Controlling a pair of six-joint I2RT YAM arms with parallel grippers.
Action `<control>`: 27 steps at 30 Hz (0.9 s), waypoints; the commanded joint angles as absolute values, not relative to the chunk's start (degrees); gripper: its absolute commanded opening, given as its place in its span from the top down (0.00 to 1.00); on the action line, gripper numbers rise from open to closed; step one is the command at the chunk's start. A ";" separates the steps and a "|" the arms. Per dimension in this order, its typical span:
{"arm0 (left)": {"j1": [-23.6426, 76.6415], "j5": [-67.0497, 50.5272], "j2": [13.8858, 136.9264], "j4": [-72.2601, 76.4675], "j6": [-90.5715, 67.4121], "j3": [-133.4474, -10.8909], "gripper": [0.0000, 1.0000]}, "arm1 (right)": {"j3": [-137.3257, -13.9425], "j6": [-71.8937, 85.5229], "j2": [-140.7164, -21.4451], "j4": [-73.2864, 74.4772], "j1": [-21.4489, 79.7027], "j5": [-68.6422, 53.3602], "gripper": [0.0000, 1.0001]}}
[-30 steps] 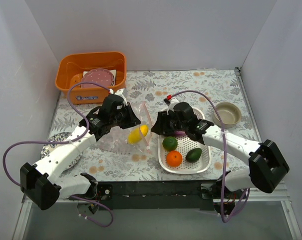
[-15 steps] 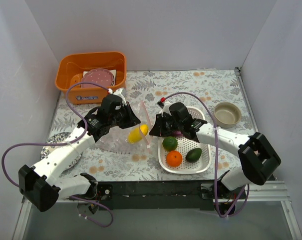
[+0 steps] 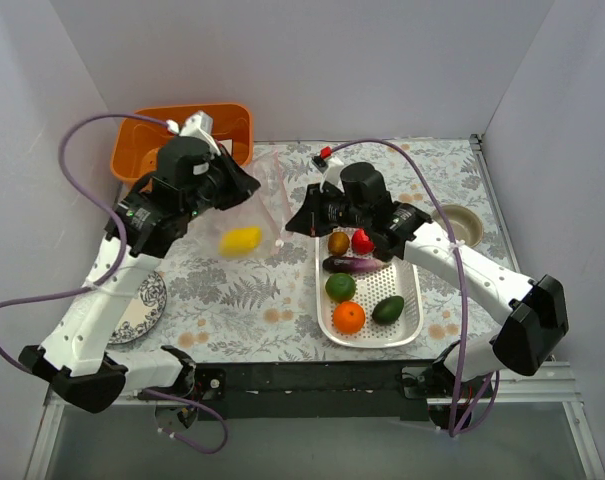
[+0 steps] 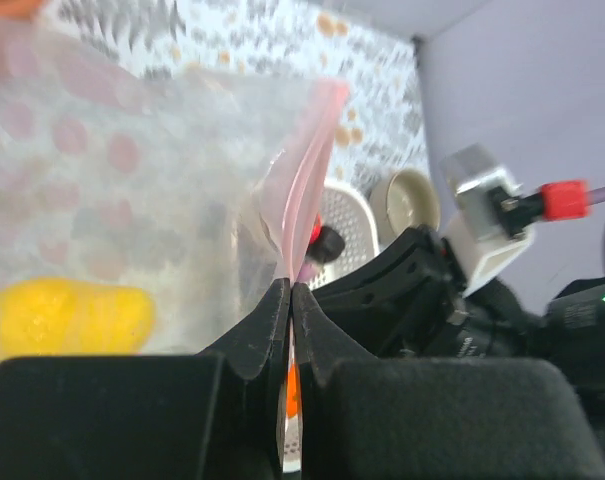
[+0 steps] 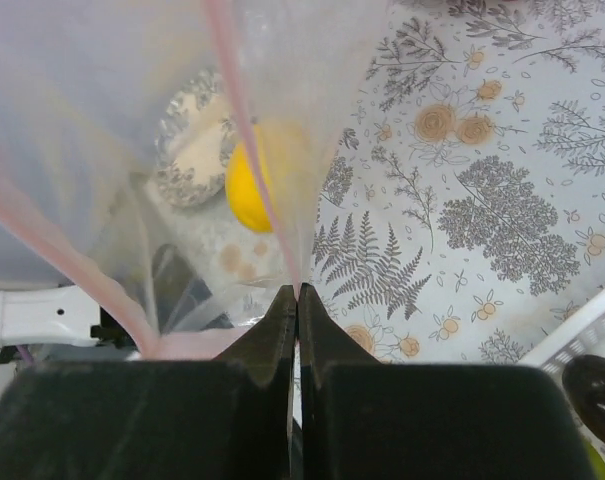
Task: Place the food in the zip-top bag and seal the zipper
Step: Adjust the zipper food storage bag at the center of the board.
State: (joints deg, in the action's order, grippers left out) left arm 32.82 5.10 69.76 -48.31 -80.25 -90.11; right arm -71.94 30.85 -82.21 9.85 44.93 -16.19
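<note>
The clear zip-top bag [image 3: 265, 205] hangs above the table between both grippers. A yellow mango [image 3: 240, 240] rests inside it. My left gripper [image 3: 250, 188] is shut on the pink zipper [image 4: 307, 170] at one end of the mouth. My right gripper [image 3: 290, 225] is shut on the zipper [image 5: 244, 120] at the other end. Through the plastic the mango [image 5: 245, 187] shows in the right wrist view, and the mango [image 4: 67, 320] also shows in the left wrist view. More food lies in the white basket [image 3: 419, 300]: an orange [image 3: 349, 317], a green fruit [image 3: 340, 287], an avocado [image 3: 388, 310], an eggplant [image 3: 347, 265], a red fruit [image 3: 362, 241] and a brown piece [image 3: 338, 243].
An orange bin [image 3: 137, 150] stands at the back left, partly behind my left arm. A patterned plate [image 3: 142, 305] lies at the left under that arm. A small bowl [image 3: 462, 225] sits right of the basket. White walls close in three sides.
My right gripper has closed on the bag's zipper. Both arms have lifted the bag off the table and moved it back, with the mango hanging inside. The basket's far fruits are now uncovered.
</note>
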 commanded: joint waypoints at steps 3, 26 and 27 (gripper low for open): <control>31.82 13.00 72.95 -61.25 -77.34 -99.59 1.00 | -77.51 32.61 -83.23 21.88 45.09 -13.18 0.99; 31.82 -2.72 70.75 -44.04 -80.42 -73.22 1.00 | -66.28 30.31 -84.65 21.63 42.98 -10.63 0.83; 31.82 -2.64 70.75 -43.60 -79.98 -73.13 1.00 | -65.14 30.50 -84.20 21.27 42.37 -10.72 0.76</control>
